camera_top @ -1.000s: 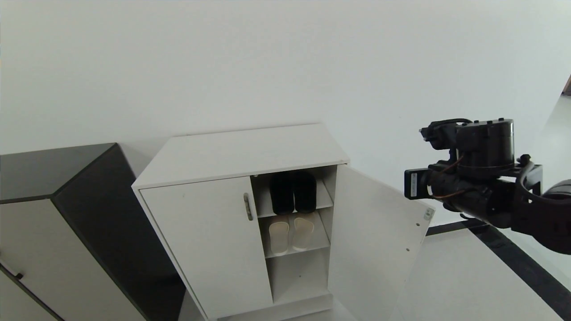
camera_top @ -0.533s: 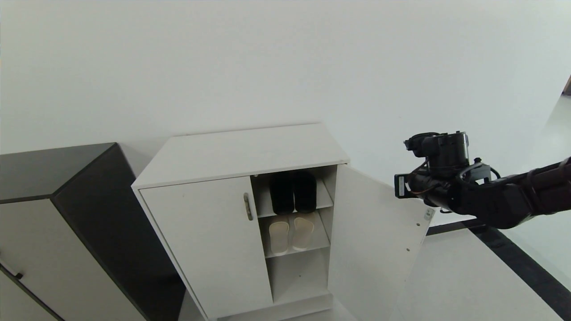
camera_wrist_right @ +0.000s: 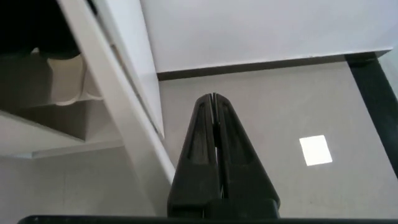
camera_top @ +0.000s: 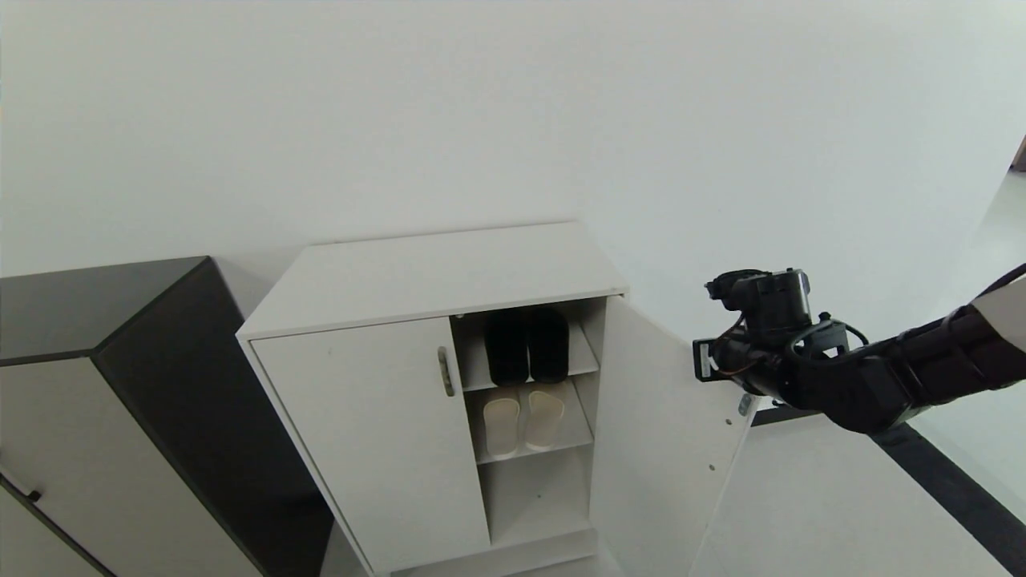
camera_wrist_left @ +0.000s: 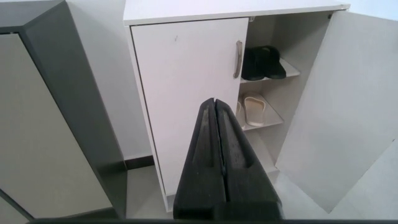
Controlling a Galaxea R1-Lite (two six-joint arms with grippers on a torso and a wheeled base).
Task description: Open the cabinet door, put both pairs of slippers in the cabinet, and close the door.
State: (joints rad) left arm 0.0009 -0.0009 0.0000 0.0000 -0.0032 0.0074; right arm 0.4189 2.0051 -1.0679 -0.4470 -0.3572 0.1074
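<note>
As right gripper [camera_wrist_right: 213, 98], fingers pressed together, nudges door [camera_top: 665, 417], door swings in; black slippers [camera_top: 527, 344], white slippers [camera_top: 523, 417] inside, only closing left.

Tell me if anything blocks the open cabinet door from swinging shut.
Nothing visible does. The black slippers and the pale slippers lie well inside the cabinet, behind its front edge. The right pincer, shut, is at the outer side of the door, not in its closing path.

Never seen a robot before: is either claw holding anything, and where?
Nothing is held: left claw and right claw are shut, empty, the right beside the cabinet door.
</note>
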